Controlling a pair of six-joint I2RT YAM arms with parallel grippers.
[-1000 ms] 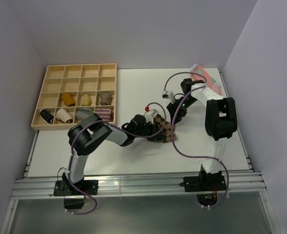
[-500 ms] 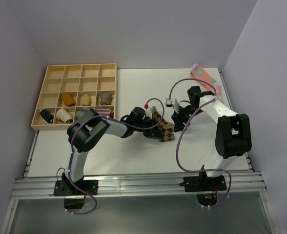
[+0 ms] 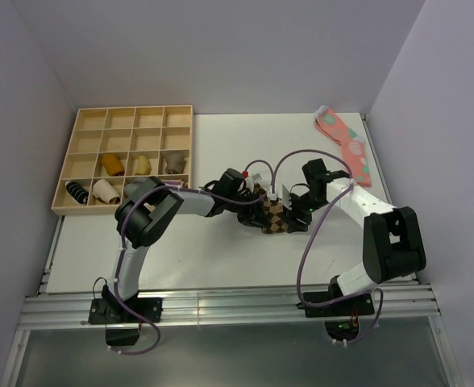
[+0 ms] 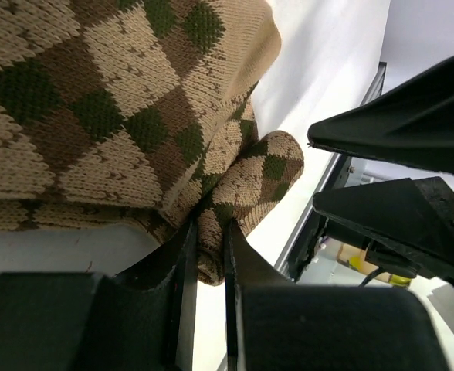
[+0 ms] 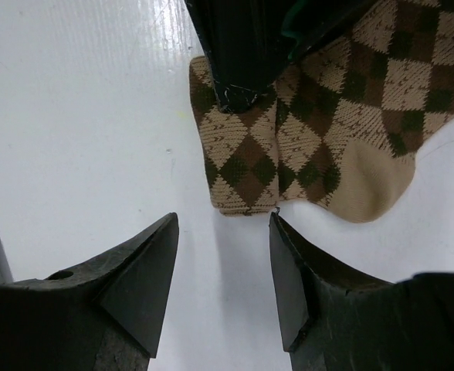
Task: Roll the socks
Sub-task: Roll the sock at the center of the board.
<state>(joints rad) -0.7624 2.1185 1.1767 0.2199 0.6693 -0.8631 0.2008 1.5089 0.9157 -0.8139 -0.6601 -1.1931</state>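
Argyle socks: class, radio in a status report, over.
Left gripper shut on socks. Right gripper open, empty, just short of socks. Socks bunched on table. Nothing between right gripper and socks.

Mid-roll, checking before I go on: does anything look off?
Nothing looks damaged. The socks lie bunched, with one fold pinched in the left pincer. The right pincer hangs open just short of them.

right tool (image 5: 223,218) moved closer, now beside socks (image 5: 312,147)
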